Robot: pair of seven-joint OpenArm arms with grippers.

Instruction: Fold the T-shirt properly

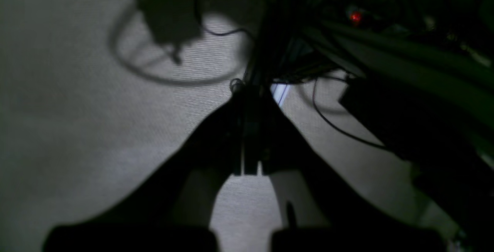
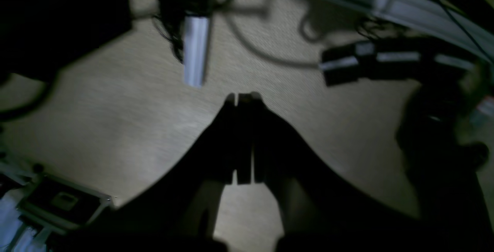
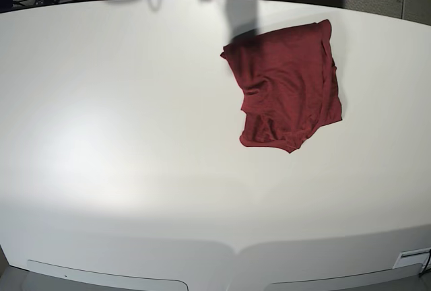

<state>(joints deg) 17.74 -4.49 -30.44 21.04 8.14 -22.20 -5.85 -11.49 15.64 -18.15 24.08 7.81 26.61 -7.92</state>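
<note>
One folded T-shirt (image 3: 286,92) lies on table (image 3: 121,136)

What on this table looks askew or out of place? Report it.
The dark red knit T-shirt lies folded into a rough, wrinkled square on the white table, turned at an angle to the table's edge, its lower edge uneven and bunched. It sits off-centre, toward the far right. Nothing is spilled or damaged.

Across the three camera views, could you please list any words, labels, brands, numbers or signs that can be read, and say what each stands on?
None can be read.
The T-shirt: plain dark red, no print showing.
The table: plain white, unmarked.
Small white patch at the table's near corner: too small to read.
Both wrist views: too dark and blurred to read anything.
</note>
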